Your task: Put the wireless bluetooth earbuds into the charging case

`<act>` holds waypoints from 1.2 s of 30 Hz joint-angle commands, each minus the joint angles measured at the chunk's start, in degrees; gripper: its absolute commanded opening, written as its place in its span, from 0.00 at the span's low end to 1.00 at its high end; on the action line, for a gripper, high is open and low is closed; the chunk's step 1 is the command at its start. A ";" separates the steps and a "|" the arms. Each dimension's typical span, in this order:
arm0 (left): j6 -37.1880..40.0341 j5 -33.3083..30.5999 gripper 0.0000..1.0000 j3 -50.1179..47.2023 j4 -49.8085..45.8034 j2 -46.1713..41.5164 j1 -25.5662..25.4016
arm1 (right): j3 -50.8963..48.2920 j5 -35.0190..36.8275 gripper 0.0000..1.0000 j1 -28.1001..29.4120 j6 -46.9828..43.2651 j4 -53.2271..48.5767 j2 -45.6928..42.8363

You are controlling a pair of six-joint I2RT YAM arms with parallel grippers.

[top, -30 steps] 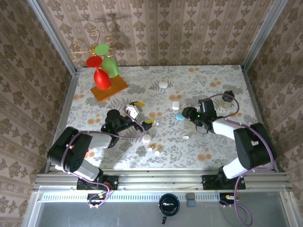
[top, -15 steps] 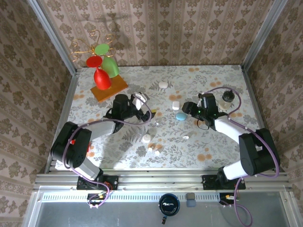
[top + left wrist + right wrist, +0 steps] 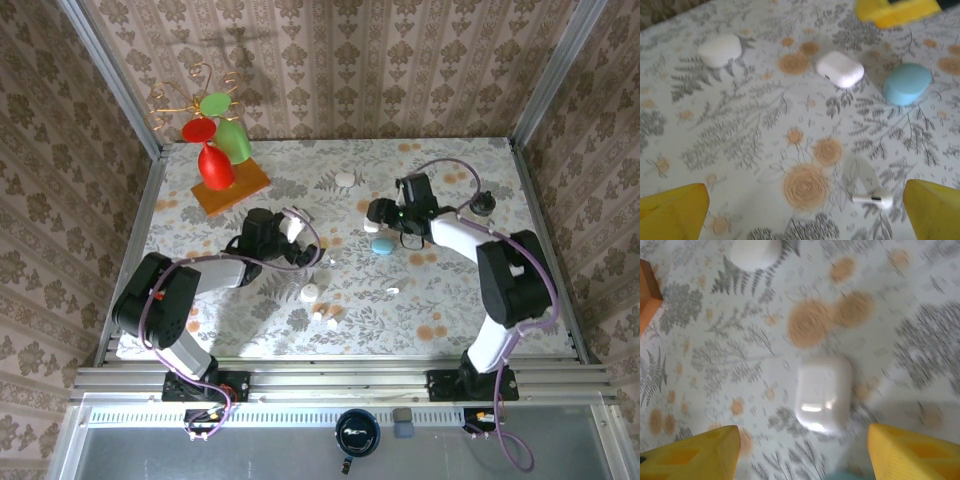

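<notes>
Two pincers are at work over the flowered table (image 3: 450, 300), and both stand spread with nothing between their fingers. The left pincer (image 3: 805, 200) hangs wide open above a white earbud (image 3: 871, 200), which lies flat on the cloth close to its right-hand finger, well off centre. The right pincer (image 3: 804, 440) is parted over the white case (image 3: 823, 392), which sits closed, just ahead of its tips. A blue case (image 3: 906, 83) lies just beside that one, and a round white case (image 3: 720, 49) sits well apart towards the far side. Another earbud (image 3: 392, 290) rests alone nearer the arms.

The step in hand looks like the approach: one arm for the earbud, the other for the case. For the left arm, the thing to get right is centring. It should slide sideways until the bud sits midway between the fingers, then come straight down and close across the stem, not the rounded head, which would likely squirt out. Lie low enough to catch so flat a piece, yet without scraping the cloth. For the right arm, square the fingers to the case's longer sides and keep clear of the blue case, so a nudge does not shove either one away
</notes>
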 commanded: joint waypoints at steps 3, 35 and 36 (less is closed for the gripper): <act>-2.22 -0.39 1.00 -3.27 5.45 -2.61 -0.01 | 15.69 -0.51 0.69 0.19 -2.79 -3.97 11.84; -4.88 -0.39 1.00 -6.18 9.42 -4.51 -1.69 | 69.01 -16.42 0.68 0.13 4.31 -19.37 48.20; -5.50 -0.90 1.00 -6.18 9.52 -4.45 -1.60 | 67.31 -16.74 0.68 0.27 4.06 -18.69 47.09</act>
